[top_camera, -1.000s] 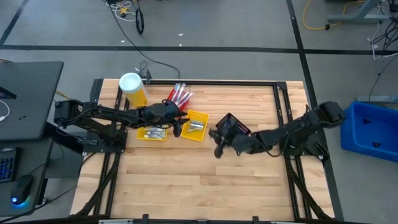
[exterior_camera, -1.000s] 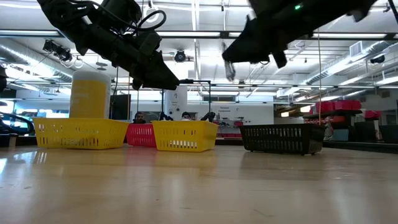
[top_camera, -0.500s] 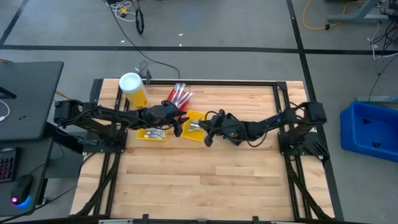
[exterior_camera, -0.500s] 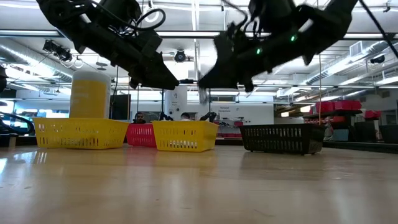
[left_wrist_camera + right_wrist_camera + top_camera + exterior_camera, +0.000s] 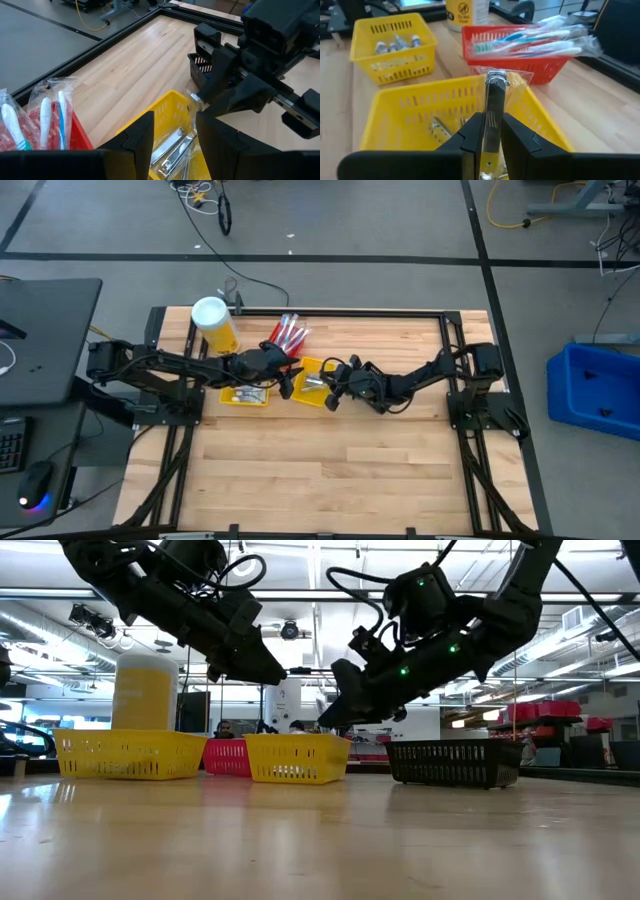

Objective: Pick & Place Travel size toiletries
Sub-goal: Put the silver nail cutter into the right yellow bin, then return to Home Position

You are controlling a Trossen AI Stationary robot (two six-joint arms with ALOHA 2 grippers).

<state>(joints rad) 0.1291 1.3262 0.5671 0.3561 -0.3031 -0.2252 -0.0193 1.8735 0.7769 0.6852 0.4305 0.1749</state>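
Note:
My right gripper (image 5: 492, 127) is shut on a silvery metal item in a clear wrapper (image 5: 495, 92). It hangs over the middle yellow bin (image 5: 318, 370), which holds more metal items (image 5: 172, 150). My left gripper (image 5: 174, 131) is open and hovers above the same bin (image 5: 167, 107), near its left side (image 5: 287, 385). Wrapped toothbrushes (image 5: 545, 42) lie in the red bin (image 5: 287, 332). Small tubes (image 5: 395, 44) lie in the left yellow bin (image 5: 245, 394). My right gripper pinches the wrapped metal item between its two fingers (image 5: 470, 132). The item's upper end (image 5: 496, 80) sticks out past the fingertips. The fingers slant down from the table's right side. The item is lifted clear above the middle yellow bin (image 5: 405, 115).
A black bin (image 5: 202, 65) stands right of the middle yellow bin, under my right arm. A large yellow canister with a white lid (image 5: 214, 323) stands at the far left corner. The near half of the wooden table (image 5: 320, 470) carries nothing.
My right gripper has carried the wrapped metal item from above the black bin toward the table's left and has come down over the middle yellow bin. It has stayed shut on the item throughout.

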